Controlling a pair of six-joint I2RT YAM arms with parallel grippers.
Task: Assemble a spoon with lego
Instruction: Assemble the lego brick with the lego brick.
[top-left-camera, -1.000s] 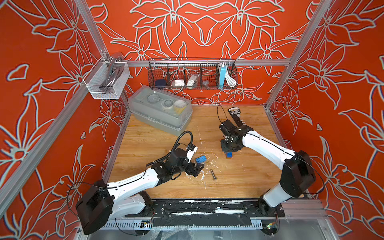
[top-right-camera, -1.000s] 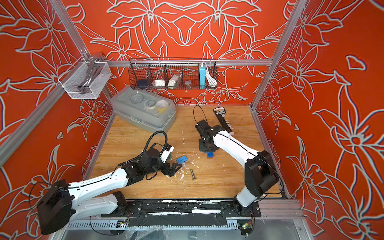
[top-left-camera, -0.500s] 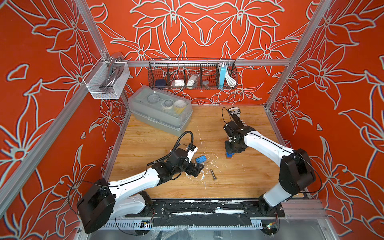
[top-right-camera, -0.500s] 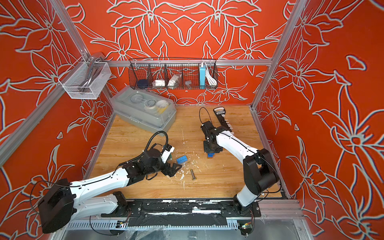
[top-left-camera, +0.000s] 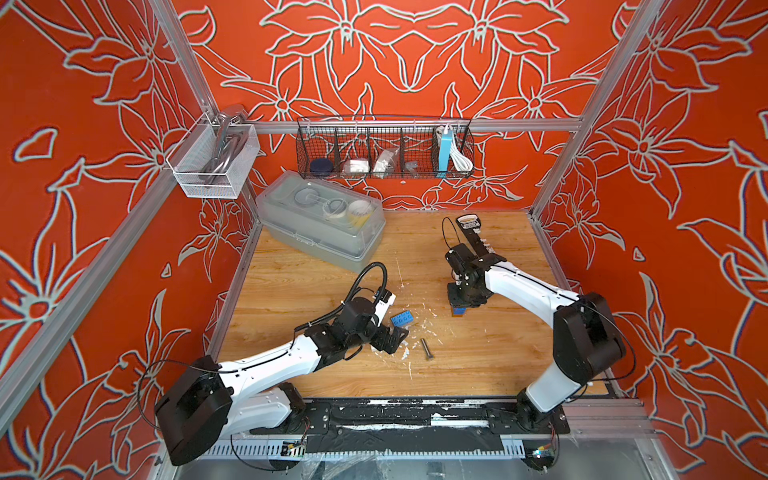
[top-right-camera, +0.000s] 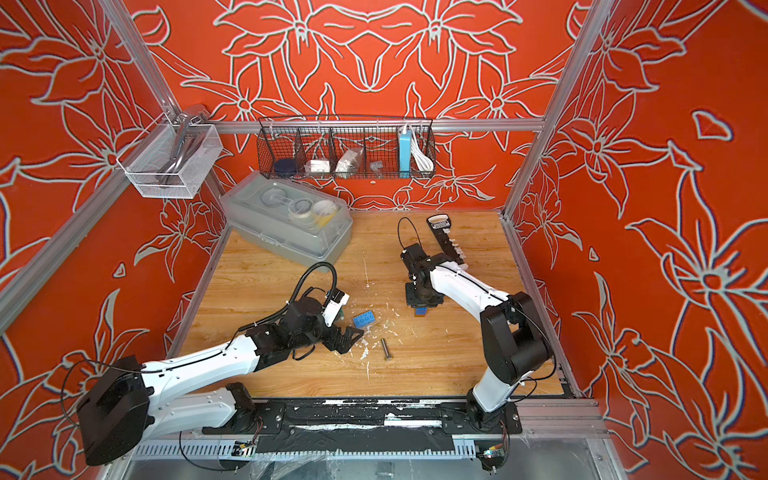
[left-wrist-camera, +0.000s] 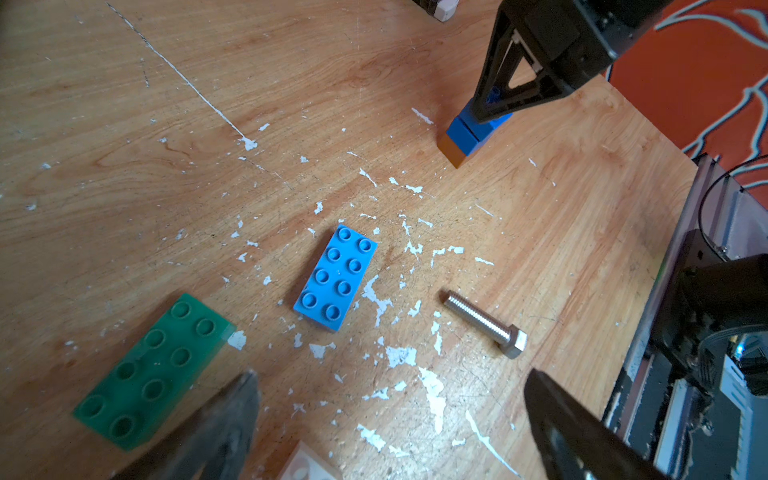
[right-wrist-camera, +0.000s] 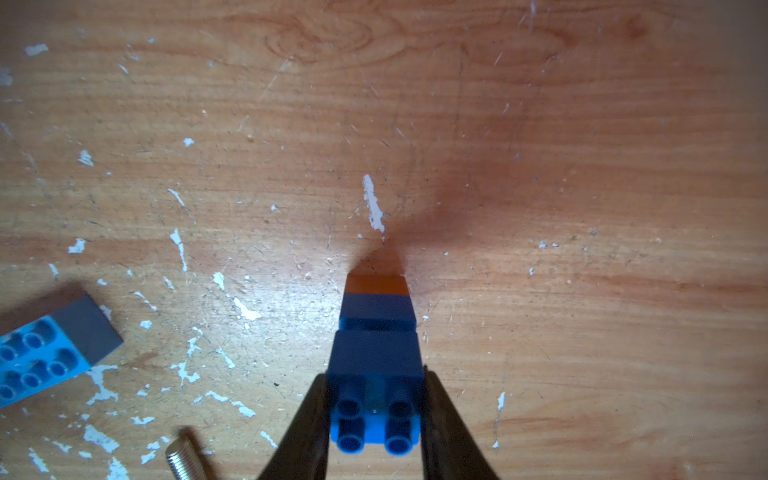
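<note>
My right gripper (right-wrist-camera: 376, 376) is shut on the top brick of a small upright stack (right-wrist-camera: 376, 332): two darker blue lego bricks on a brown one. The brown base meets the wooden table (left-wrist-camera: 455, 156). Both top views show the stack (top-left-camera: 458, 311) (top-right-camera: 420, 311) under the right gripper (top-left-camera: 461, 301). A light blue brick (left-wrist-camera: 336, 277) (top-left-camera: 402, 319) lies flat, studs up, just beyond my open left gripper (left-wrist-camera: 390, 374) (top-left-camera: 395, 336). Beside one left finger lie a green brick (left-wrist-camera: 153, 370) and a white brick's corner (left-wrist-camera: 307, 465). No finished spoon is in view.
A grey metal bolt (left-wrist-camera: 484, 323) (top-left-camera: 426, 348) lies near the light blue brick. A grey plastic box (top-left-camera: 320, 226) sits at the back left, a black strip with white pegs (top-left-camera: 473, 237) at the back. A wire basket (top-left-camera: 384, 149) and a mesh basket (top-left-camera: 212, 162) hang on the walls.
My right gripper, still shut on the stack, has shifted slightly toward the front of the table. The left arm has hardly moved.
</note>
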